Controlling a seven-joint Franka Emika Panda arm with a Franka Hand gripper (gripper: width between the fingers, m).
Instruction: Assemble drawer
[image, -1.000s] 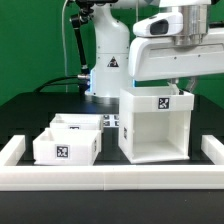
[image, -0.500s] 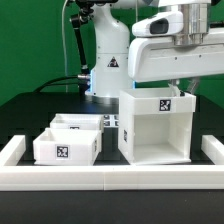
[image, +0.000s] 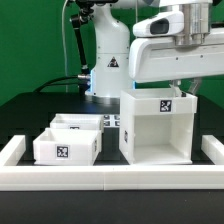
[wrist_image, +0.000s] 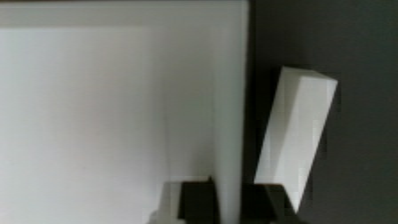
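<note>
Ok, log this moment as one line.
gripper: at drawer box right top edge, fingers straddling one wall, grip unconfirmed | small trays: two, exterior view's left of box, untouched

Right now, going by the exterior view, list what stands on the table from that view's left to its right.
left arm of the low border wall → front shallow tray → large hollow box → right arm of the low border wall

Looked like a robotics lab: robot arm (image: 105, 60) on black table (image: 30, 108), green backdrop (image: 30, 40), low white border wall (image: 110, 179), b/w sq. tags (image: 165, 103) on drawer box (image: 155, 135).
</note>
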